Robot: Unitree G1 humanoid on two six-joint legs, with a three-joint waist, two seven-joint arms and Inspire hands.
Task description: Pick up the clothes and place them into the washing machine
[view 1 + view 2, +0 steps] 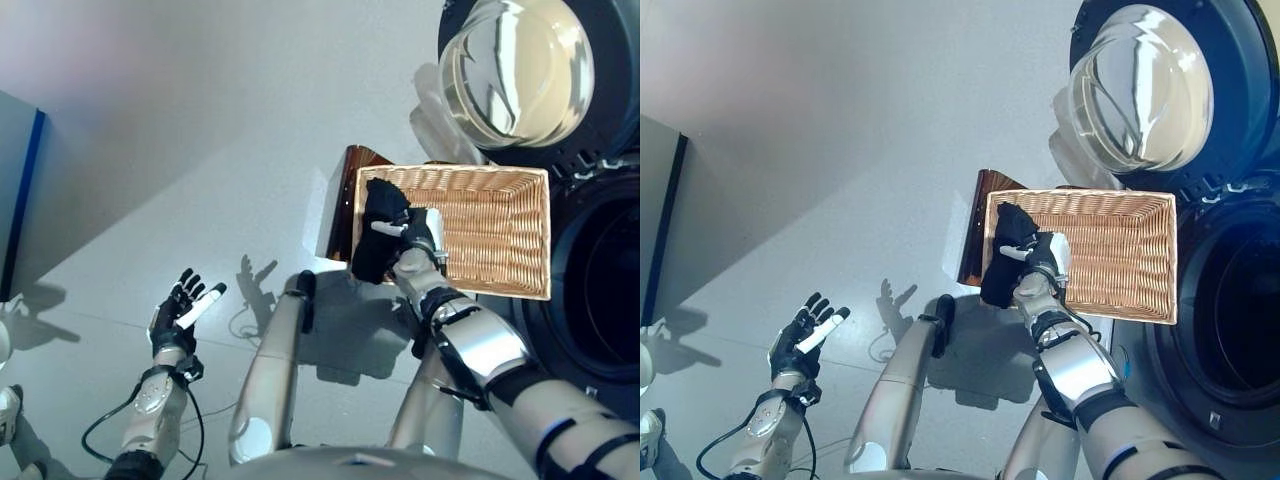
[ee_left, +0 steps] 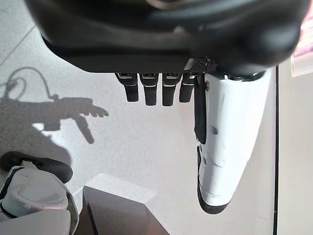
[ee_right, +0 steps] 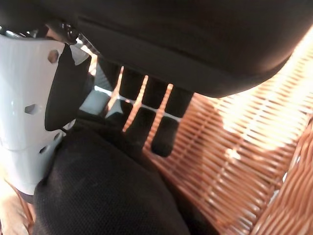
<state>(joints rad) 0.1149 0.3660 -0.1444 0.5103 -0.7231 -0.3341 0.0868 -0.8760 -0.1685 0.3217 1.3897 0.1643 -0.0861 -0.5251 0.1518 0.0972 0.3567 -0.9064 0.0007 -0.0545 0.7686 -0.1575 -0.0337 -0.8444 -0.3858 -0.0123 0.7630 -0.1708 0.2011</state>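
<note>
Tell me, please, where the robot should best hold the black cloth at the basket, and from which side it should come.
Judging by its pose, grip the bunched upper part of the black cloth, from above: it lies along the left rim inside the wicker basket, its lower end at the near-left corner. The right hand already pinches it there.

Both arms are silver-grey with rounded, glossy shells and black bands at the joints. The left hand [image 1: 175, 318] is dark, with black segmented fingers [image 2: 149, 93] and a long white cover on the thumb [image 2: 227, 147], which ends in a black tip. The right hand [image 1: 1042, 262] is likewise dark; its thumb [image 3: 27, 117] carries a white cover pierced with small holes and backed by a black pad.
</note>
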